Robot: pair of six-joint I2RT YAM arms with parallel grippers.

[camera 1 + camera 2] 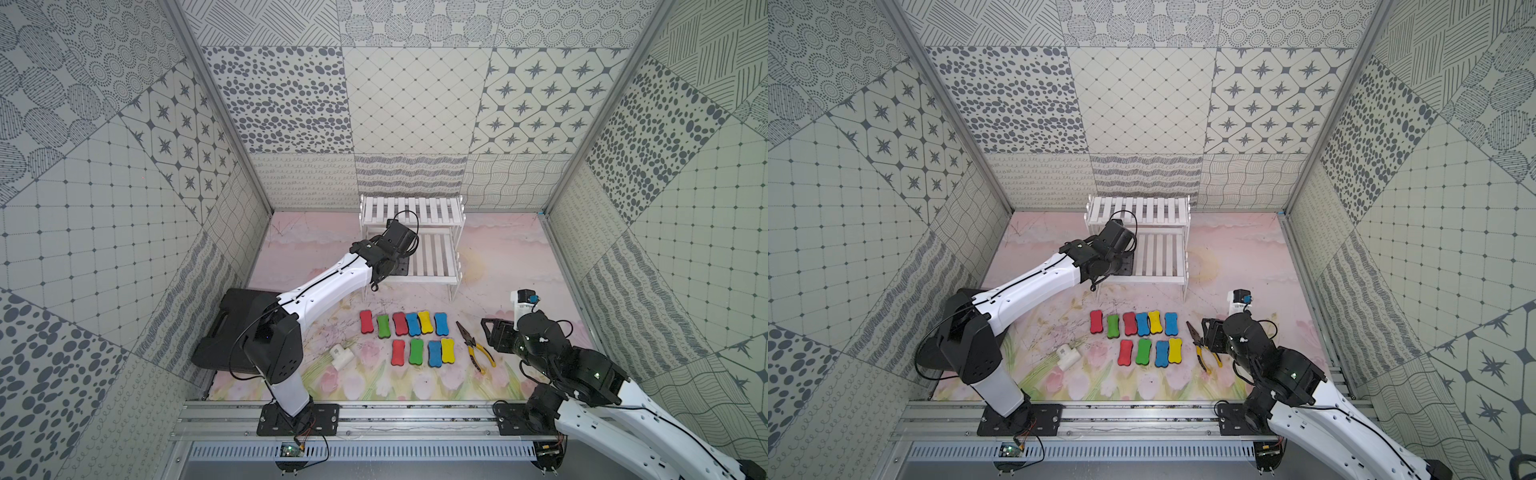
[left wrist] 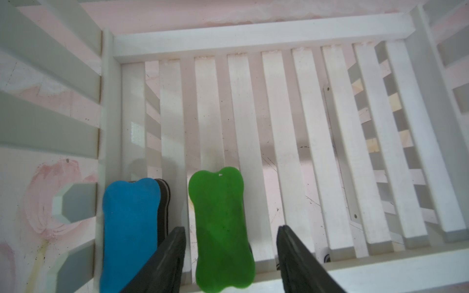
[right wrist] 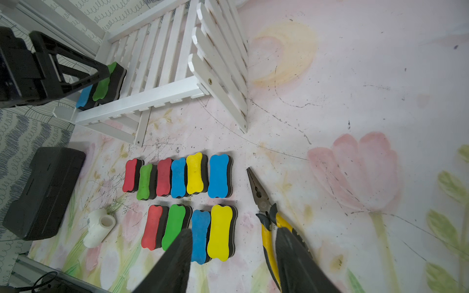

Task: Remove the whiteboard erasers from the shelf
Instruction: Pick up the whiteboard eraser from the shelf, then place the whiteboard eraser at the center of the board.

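The white two-tier shelf [image 1: 432, 210] stands at the back of the mat. On the left end of its lower tier [image 2: 253, 101] lie a green eraser [image 2: 218, 203] and a blue eraser [image 2: 129, 228], side by side. My left gripper [image 2: 231, 228] is open and straddles the green eraser, with a gap on each side. The right wrist view shows the same pair, green [image 3: 102, 83] and blue [image 3: 82, 97]. Several erasers [image 1: 415, 324] lie in two rows on the mat in front of the shelf. My right gripper [image 3: 233, 230] hangs open and empty to the right of the eraser rows.
Yellow-handled pliers [image 1: 476, 345] lie right of the eraser rows, under my right gripper. A black case [image 1: 232, 328] sits at the left wall, and a small white block [image 1: 341, 355] lies near it. The white part with a dark top [image 1: 521, 305] at the right is my right arm's wrist camera.
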